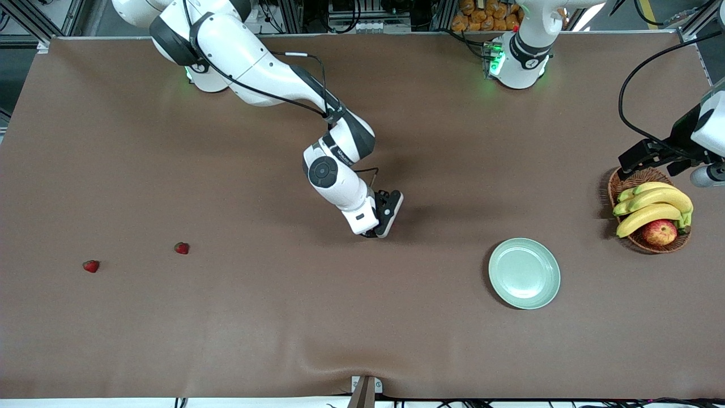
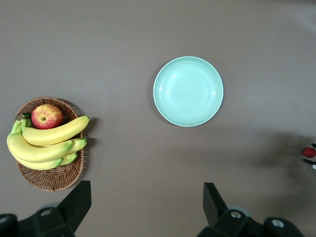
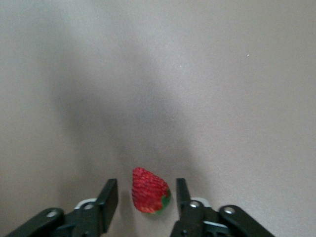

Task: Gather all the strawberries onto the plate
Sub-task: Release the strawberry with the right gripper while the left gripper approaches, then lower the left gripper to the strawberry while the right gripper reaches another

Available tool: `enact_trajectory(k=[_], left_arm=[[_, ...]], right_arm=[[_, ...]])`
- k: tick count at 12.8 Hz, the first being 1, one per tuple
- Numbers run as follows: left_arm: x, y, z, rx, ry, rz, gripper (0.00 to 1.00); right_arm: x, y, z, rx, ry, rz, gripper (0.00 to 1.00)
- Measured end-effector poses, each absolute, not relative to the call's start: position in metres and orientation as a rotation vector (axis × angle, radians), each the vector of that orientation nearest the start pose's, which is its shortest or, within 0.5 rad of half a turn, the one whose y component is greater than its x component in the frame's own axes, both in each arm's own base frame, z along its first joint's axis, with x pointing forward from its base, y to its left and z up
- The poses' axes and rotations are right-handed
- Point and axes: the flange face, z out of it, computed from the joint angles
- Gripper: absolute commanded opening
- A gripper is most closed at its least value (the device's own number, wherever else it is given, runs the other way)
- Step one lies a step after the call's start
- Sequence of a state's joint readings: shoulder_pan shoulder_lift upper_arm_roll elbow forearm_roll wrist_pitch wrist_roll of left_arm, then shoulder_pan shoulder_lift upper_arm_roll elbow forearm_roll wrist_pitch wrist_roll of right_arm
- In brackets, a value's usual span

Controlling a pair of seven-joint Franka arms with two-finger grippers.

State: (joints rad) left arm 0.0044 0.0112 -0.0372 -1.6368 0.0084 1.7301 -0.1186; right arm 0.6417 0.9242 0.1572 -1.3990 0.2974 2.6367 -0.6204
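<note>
Two strawberries (image 1: 90,266) (image 1: 181,247) lie on the brown table toward the right arm's end. A third strawberry (image 3: 149,190) sits between the fingers of my right gripper (image 3: 145,183), which is open with a gap on each side of the berry. The berry rests on the table. In the front view that gripper (image 1: 384,224) is over the middle of the table and hides the berry. The mint-green plate (image 1: 524,273) (image 2: 188,91) holds nothing. My left gripper (image 2: 146,202) (image 1: 650,160) hangs open and holds nothing, high beside the basket.
A wicker basket (image 1: 616,187) (image 2: 47,180) with bananas (image 1: 651,207) and an apple (image 1: 659,232) stands at the left arm's end, beside the plate. The table's front edge has a small bracket (image 1: 365,388).
</note>
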Motion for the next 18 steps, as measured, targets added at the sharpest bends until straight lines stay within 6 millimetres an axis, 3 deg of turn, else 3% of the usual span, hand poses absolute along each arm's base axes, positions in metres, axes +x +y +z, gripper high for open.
enact_trajectory(k=[3, 6, 9, 13, 15, 18], left_arm=[[0.572, -0.019, 0.6, -3.136, -0.13, -0.127, 1.0], [0.578, -0.031, 0.588, -3.17, -0.115, -0.09, 1.0], [0.593, -0.069, 0.56, -3.185, -0.04, -0.031, 1.0], [0.62, -0.112, 0.524, -3.219, 0.021, 0.022, 1.0], [0.631, -0.139, 0.5, -3.224, 0.064, 0.013, 1.0], [0.64, -0.194, 0.458, -3.23, 0.079, 0.004, 1.0]], right_arm=[[0.563, 0.512, 0.197, -2.388, -1.438, -0.438, 1.0], [0.591, 0.477, 0.216, -2.43, -1.395, -0.371, 1.0], [0.637, 0.399, 0.259, -2.494, -1.3, -0.247, 1.0], [0.684, 0.261, 0.299, -2.595, -1.176, -0.075, 1.0], [0.694, 0.196, 0.313, -2.677, -1.171, -0.008, 1.0], [0.68, 0.131, 0.319, -2.743, -1.121, 0.102, 1.0]])
